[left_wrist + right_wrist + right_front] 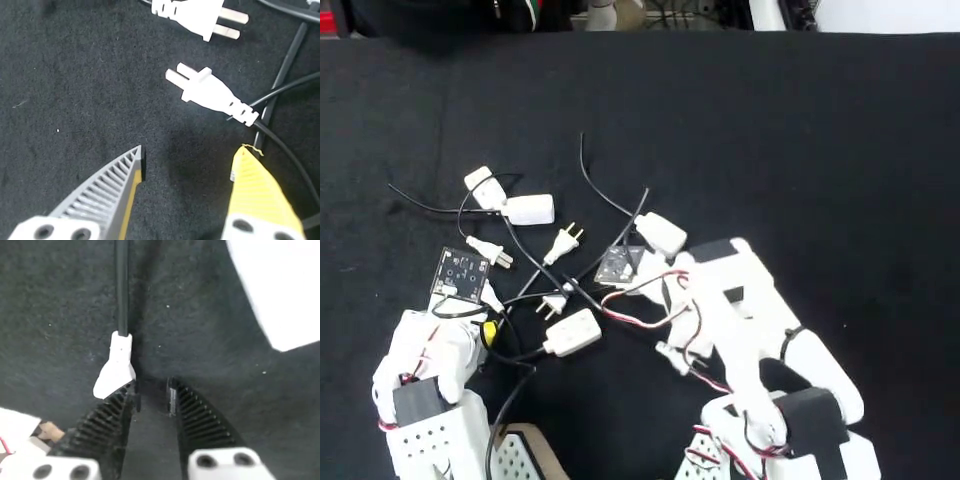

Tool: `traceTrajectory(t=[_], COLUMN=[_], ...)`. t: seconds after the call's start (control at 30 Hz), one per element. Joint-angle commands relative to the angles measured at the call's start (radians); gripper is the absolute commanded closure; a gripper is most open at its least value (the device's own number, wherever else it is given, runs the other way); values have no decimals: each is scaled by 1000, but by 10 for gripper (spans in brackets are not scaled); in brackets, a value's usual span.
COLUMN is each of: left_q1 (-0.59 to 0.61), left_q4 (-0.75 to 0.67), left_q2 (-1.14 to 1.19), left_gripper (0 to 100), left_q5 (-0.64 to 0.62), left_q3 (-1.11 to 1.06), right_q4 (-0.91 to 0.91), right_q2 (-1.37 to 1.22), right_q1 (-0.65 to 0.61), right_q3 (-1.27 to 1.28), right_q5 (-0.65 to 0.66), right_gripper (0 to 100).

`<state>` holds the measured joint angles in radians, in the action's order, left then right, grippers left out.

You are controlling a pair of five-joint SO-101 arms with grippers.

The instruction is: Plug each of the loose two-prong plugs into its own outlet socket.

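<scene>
- The right gripper (150,387) has its black ribbed fingers only a narrow slot apart. Nothing sits between them, and black cloth shows through the gap.
- A tapered white plug end (116,367) lies at the tip of one of those fingers, against its outer edge. I cannot tell whether the two touch. The prongs are hidden at the fingertip.
- A black cable (121,285) runs straight from that plug end, away from the gripper, and is cut off at the edge.
- Farther out lies a white outlet block (280,290), only partly in frame, with no slots visible.
- In the high view, the right arm's fingertips are hidden under the arm itself, to the right of the cable tangle.
- The left gripper (191,150) is spread wide, one finger grey and one yellow. It holds nothing and touches nothing.
- Just ahead of its opening, a white two-prong plug (210,92) lies flat on the cloth with both prongs in plain sight. Its black lead (290,90) passes near the yellow fingertip.
- Beyond it lies a second two-prong plug (197,15), cropped at the edge, its prongs pointing the opposite way.
- In the high view, another outlet block (572,333) lies between the two arms on the black table cloth (820,150), with no plug in it.
</scene>
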<state>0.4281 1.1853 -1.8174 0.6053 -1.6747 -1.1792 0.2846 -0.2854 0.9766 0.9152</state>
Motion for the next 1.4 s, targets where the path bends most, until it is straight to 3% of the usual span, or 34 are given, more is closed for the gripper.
traceTrajectory(t=[0.0,0.23,0.43,1.07,1.37], left_q1=[-15,-15,-15,-15,-15], left_q4=[6,6,6,6,6], left_q2=[-3,-3,-3,-3,-3], left_gripper=[715,715,715,715,715], left_q5=[8,8,8,8,8], left_q3=[-7,-7,-7,-7,-7], right_q4=[9,6,-101,-41,-110], right_q2=[-1,-1,-1,-2,71], right_q1=[-37,-92,-94,-199,-203], right_q3=[25,-15,-124,28,18], right_q5=[-51,-172,-267,-316,-321], right_gripper=[896,896,896,896,896])
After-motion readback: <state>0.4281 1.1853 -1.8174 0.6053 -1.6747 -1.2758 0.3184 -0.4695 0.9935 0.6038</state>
